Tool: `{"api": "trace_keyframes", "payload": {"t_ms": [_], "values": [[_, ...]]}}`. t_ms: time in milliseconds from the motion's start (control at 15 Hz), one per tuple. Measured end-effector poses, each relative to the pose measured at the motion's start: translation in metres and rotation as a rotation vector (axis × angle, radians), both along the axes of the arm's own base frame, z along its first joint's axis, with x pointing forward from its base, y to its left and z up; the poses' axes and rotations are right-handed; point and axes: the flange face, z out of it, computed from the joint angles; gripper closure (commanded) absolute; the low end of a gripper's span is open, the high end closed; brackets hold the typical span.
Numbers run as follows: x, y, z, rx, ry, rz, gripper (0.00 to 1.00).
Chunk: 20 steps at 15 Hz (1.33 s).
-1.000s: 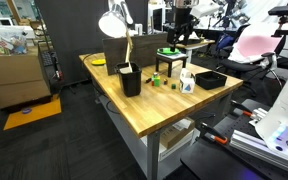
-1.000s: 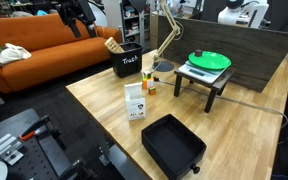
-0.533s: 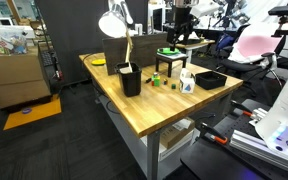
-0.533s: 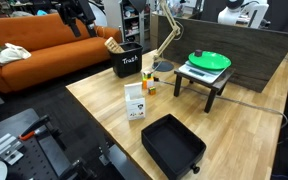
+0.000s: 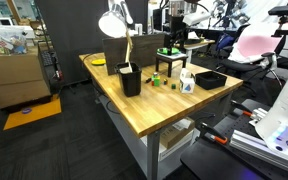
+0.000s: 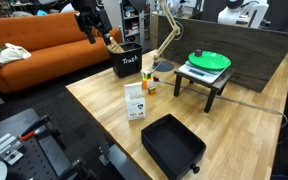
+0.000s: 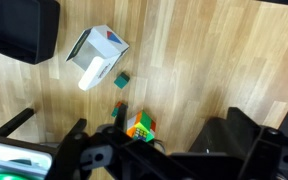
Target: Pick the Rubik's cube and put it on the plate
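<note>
The Rubik's cube (image 7: 140, 126) lies on the wooden table, seen from above in the wrist view, just ahead of my gripper (image 7: 169, 158). The gripper's dark fingers are spread wide apart and hold nothing. In both exterior views the gripper (image 6: 94, 25) (image 5: 174, 25) hangs high above the far side of the table. The bright green plate (image 6: 209, 61) (image 5: 169, 52) rests on a small low stand on the table. The cube shows only as a small coloured spot (image 6: 149, 84) near the stand.
A white carton (image 7: 96, 55) (image 6: 135, 100) stands near the cube, with a small green block (image 7: 121, 80) between them. A black tray (image 6: 172, 145) (image 7: 19, 28), a black bin (image 6: 127, 60) and a desk lamp (image 5: 114, 22) also stand on the table (image 6: 234, 130).
The arm has shifted a little over the table and come down slightly. Nothing on the table has moved.
</note>
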Motion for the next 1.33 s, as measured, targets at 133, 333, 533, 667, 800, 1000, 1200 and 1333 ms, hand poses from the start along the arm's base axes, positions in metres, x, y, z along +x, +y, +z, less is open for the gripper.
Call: {"api": "trace_keyframes", "payload": {"t_ms": [133, 333, 533, 667, 800, 1000, 1200, 1333], "values": [[0.017, 0.001, -0.010, 0.021, 0.018, 0.001, 0.00], [0.033, 0.007, -0.018, 0.028, 0.029, 0.009, 0.00], [0.034, 0.008, -0.017, 0.028, 0.027, 0.009, 0.00], [0.034, 0.008, -0.017, 0.028, 0.027, 0.009, 0.00], [0.034, 0.008, -0.017, 0.028, 0.027, 0.009, 0.00], [0.036, 0.006, -0.017, 0.023, 0.017, 0.000, 0.00], [0.050, -0.002, -0.018, 0.025, -0.008, -0.016, 0.00], [0.064, -0.010, -0.025, 0.033, -0.012, -0.035, 0.00]]}}
